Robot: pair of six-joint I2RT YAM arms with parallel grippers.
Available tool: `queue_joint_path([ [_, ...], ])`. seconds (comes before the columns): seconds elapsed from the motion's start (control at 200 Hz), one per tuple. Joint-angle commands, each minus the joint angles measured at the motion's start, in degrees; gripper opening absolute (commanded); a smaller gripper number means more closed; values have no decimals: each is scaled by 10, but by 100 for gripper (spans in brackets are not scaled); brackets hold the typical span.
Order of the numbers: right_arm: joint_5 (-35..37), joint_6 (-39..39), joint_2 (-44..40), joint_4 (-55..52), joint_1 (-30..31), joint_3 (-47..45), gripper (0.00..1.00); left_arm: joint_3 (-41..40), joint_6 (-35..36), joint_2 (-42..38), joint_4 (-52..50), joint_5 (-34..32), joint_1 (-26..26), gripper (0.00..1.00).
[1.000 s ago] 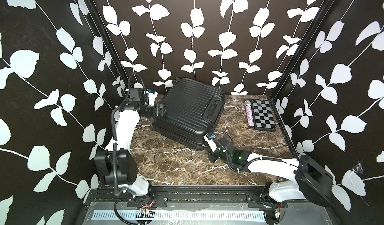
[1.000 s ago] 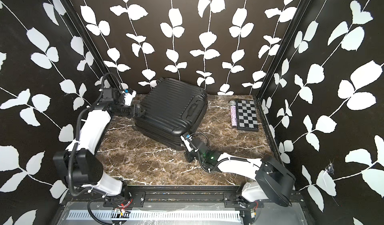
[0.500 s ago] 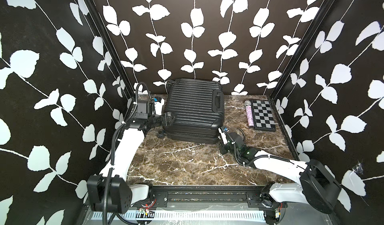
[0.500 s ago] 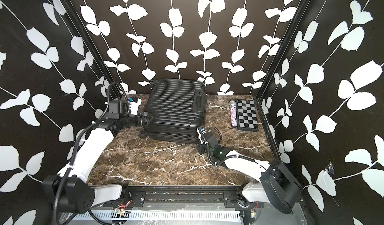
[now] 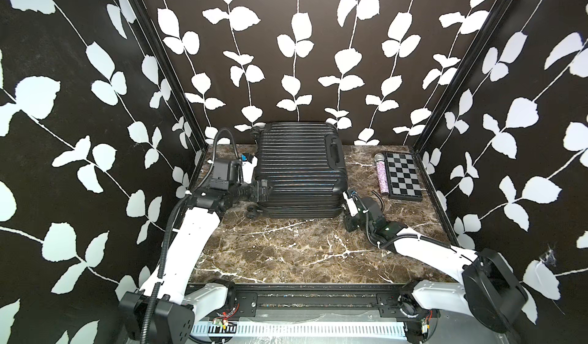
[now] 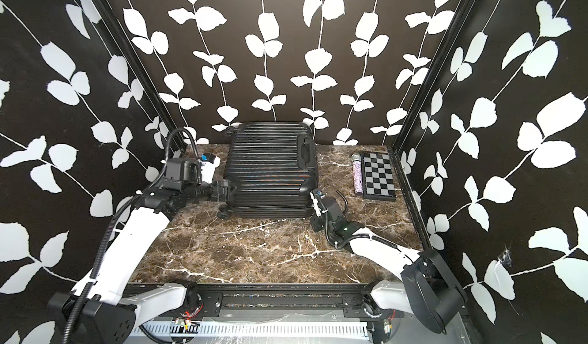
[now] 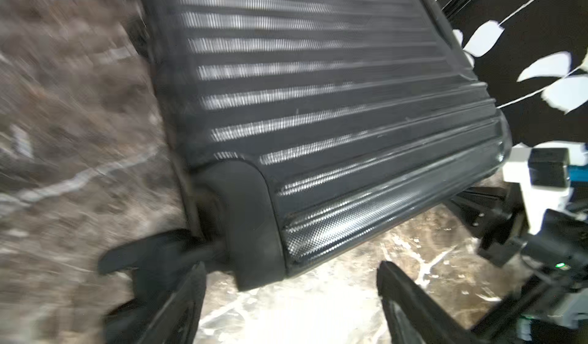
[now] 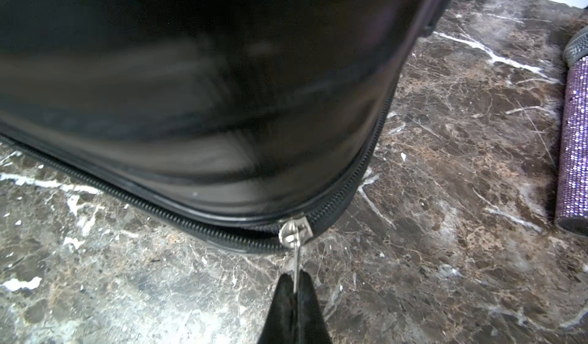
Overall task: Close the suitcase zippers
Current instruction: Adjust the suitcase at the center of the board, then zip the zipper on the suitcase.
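The black ribbed suitcase [image 5: 299,167] [image 6: 270,167] lies flat at the back of the marble table, square to the back wall. My left gripper [image 5: 261,192] [image 6: 227,192] is open at the case's near left corner, beside a wheel. In the left wrist view its fingers [image 7: 191,294] stand wide apart just short of that corner [image 7: 254,231]. My right gripper [image 8: 296,277] [image 5: 345,196] is shut on the silver zipper pull at the near right corner. The slider [image 8: 294,229] sits on the zipper track [image 8: 159,208], which runs round the rim.
A flat black-and-white checkered box [image 5: 402,175] lies at the back right, with a purple glitter microphone [image 5: 381,175] [image 8: 572,142] along its left side. Leaf-patterned walls close in the table on three sides. Bare marble [image 5: 286,247] spreads in front of the suitcase.
The suitcase has turned from a diagonal to square with the back wall. My left gripper slid to its near left corner and opened wider. My right gripper moved right, holding the pull.
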Motion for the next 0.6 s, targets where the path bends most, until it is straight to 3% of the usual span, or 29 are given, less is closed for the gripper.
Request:
queue_joint_path([
  [0.0,-17,-9,-14,-1,-4,-14,0,34,106,-21,-12,-17,-5,86],
  [0.1,-23,-10,-17,0,-4,-21,0,17,213,-45,42,0,-29,89],
  [0.18,-28,-9,-20,0,-4,-23,0,3,318,-54,65,61,-44,89],
  [0.3,-39,-6,-24,0,-4,-27,0,-1,401,-38,86,64,-81,91],
  [0.485,-59,-2,-28,1,-5,-31,0,16,524,32,99,-5,-180,93],
  [0.595,-64,0,-31,1,-5,-33,0,24,553,83,138,-34,-214,92],
])
